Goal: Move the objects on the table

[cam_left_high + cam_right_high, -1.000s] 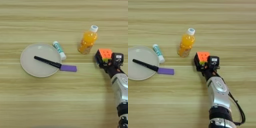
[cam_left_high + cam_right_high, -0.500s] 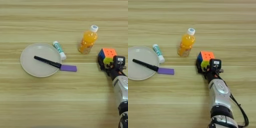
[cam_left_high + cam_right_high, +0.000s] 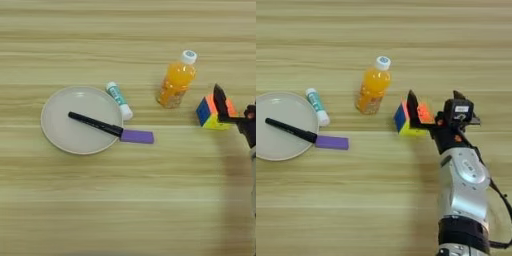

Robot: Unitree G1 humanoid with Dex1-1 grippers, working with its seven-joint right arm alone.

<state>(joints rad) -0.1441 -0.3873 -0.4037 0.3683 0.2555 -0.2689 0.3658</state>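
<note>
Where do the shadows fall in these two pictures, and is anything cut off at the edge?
Left eye view: the juice bottle throws a soft shadow to its left, and the gripper is cut off at the right edge. Right eye view: the whole silver forearm shows, with a faint shadow on the table to its left.

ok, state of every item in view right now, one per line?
orange juice bottle: upright, white cap on.
puzzle cube: on the table, sitting flat, one black finger in front of it.
glue stick: lying flat beside the plate.
purple block: lying flat.
black pen: lying across the plate.
right gripper: fingers open.
</note>
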